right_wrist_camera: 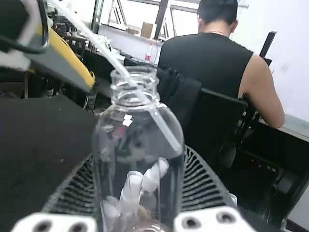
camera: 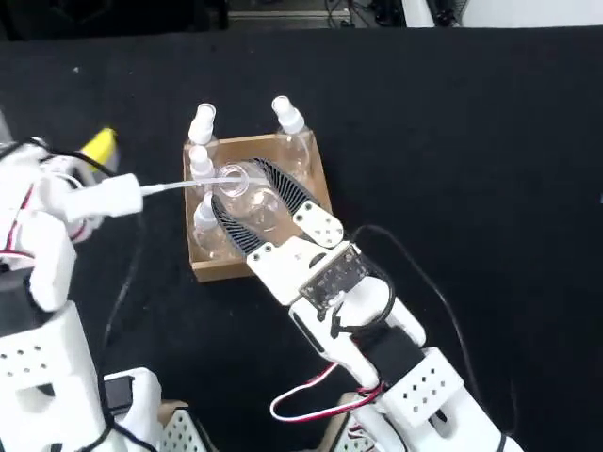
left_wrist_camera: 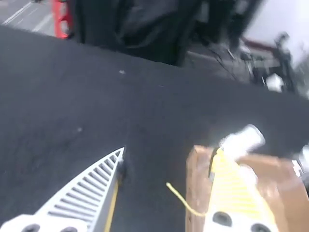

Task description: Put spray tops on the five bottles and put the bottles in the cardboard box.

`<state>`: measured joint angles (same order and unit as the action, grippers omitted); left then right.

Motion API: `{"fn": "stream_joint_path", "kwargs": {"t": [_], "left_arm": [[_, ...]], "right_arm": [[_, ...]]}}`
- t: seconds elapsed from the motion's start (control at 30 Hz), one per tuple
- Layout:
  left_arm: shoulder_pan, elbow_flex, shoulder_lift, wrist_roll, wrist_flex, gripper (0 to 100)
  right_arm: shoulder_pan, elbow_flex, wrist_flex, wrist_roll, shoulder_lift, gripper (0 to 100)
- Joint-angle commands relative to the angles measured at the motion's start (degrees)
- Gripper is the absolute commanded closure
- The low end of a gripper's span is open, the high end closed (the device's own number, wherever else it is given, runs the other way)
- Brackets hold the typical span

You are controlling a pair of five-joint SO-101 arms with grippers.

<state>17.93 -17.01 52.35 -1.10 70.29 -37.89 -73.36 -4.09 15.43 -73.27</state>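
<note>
Over the cardboard box (camera: 219, 267), a clear uncapped bottle (right_wrist_camera: 137, 145) is clamped by the right gripper (camera: 239, 188). A thin tube (camera: 179, 185) is set into its neck from beside the left gripper (left_wrist_camera: 166, 153), whose fingers are spread. Four capped bottles (camera: 285, 115) are crowded along the box's far and left edges.

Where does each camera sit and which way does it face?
High view: fixed overhead, looking down on cardboard box, left arm, right arm.
Left wrist view: on left arm, past left gripper toward cardboard box.
Right wrist view: on right arm, past right gripper holding bottle.
Shared: cardboard box in high and left wrist views.
</note>
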Motion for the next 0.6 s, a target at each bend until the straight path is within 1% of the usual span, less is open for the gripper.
{"fn": "stream_joint_path", "kwargs": {"t": [0.0,0.2,0.37,0.47,0.57], "left_arm": [[-4.6,5.8,-0.4,4.1,6.8,73],[-4.8,5.7,-3.3,4.4,13.1,73],[-4.2,6.0,-2.1,4.6,18.5,73],[-1.1,6.3,1.2,9.1,21.0,73],[4.8,6.3,5.5,12.6,21.2,73]], "right_arm": [[-0.5,0.8,-2.3,0.5,-1.3,98.8],[-0.5,0.7,-3.8,0.5,-1.3,98.8],[-0.4,0.5,-3.8,0.5,-1.3,98.8],[1.0,0.7,-4.0,-0.4,-1.2,98.8],[3.5,3.2,-7.3,-6.3,-1.2,98.8]]}}
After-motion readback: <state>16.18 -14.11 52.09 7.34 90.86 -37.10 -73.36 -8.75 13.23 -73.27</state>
